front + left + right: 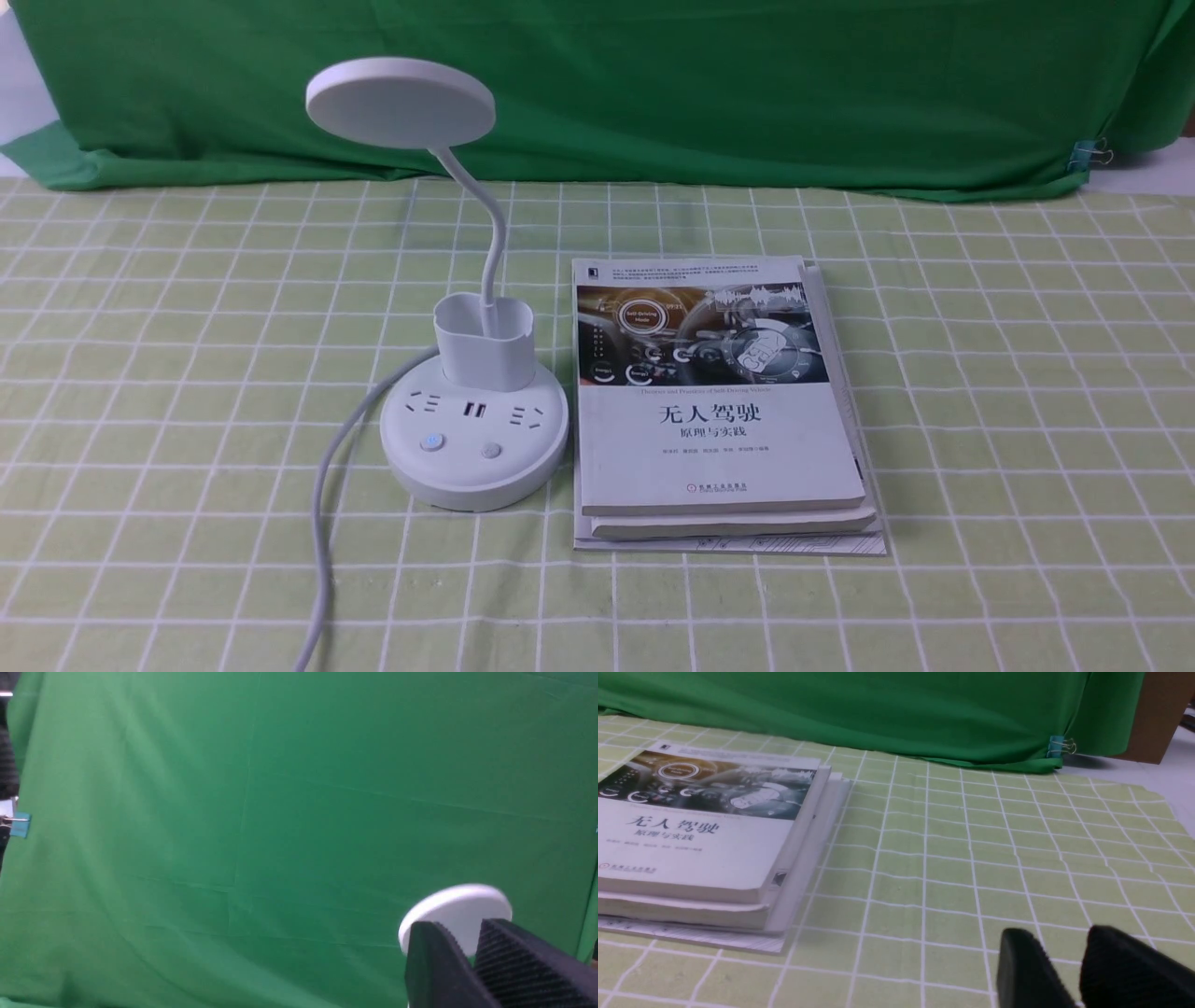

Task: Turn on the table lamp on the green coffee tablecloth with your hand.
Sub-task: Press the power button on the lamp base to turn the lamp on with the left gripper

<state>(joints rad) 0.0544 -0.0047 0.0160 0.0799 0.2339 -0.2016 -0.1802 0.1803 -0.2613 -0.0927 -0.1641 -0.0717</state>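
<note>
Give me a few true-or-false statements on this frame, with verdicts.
1. The table lamp stands left of the book stack in the front view. True.
2. Both rest on the checked tablecloth. True.
3. A gripper presses a base button. False: nothing touches either button.
4. The lamp's cord lies across the books. False: it leaves the base's left side and trails toward the near edge.

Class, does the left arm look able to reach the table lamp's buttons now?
Likely yes: the buttons sit on the table lamp's near side, nothing before them; books lie to the right.
</note>
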